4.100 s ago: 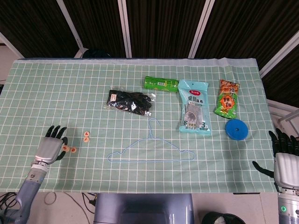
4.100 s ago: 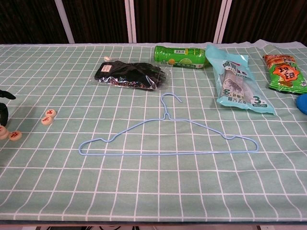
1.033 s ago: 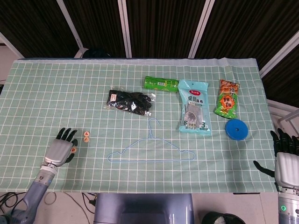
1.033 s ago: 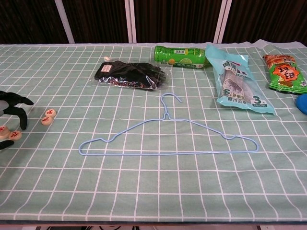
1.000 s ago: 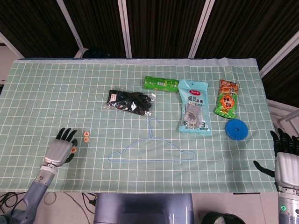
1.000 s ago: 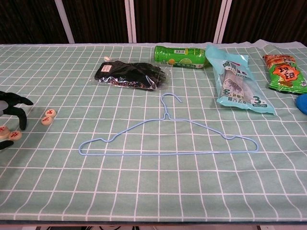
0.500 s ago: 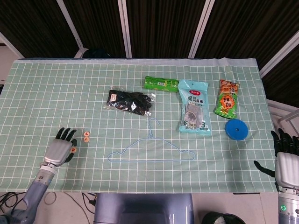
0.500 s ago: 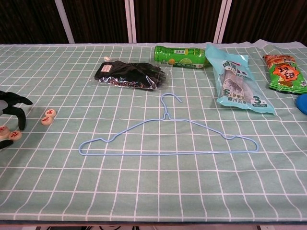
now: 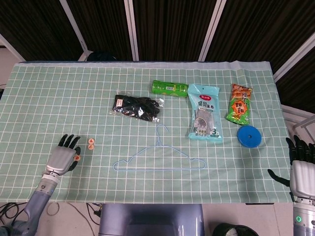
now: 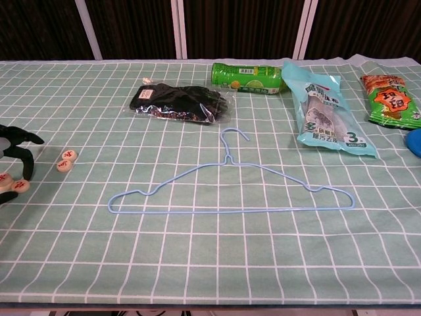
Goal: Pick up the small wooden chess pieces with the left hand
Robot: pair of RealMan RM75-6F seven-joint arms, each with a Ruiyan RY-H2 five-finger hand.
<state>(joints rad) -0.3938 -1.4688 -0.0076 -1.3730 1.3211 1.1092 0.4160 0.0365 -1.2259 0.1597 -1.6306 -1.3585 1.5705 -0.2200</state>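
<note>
My left hand (image 9: 63, 158) sits low over the near left part of the green checked cloth (image 9: 147, 73), fingers (image 10: 20, 155) curved down around two of the small wooden chess pieces (image 10: 14, 185); whether they actually pinch a piece or only cage it I cannot tell, since the palm hides the contact from above and the chest view cuts the hand off at its edge. Two more pieces (image 9: 91, 143) lie just beside my fingertips, toward the blue wire hanger (image 9: 160, 160), touching each other and free of my hand. To do this well I judge I should close thumb and fingertips on one disc's rim, not its flat face, since such flat discs will likely slide on cloth if pushed from one side. I would lift straight up and avoid knocking the other pair. My right hand (image 9: 301, 167) waits at the near right table edge, fingers spread, holding nothing.
</note>
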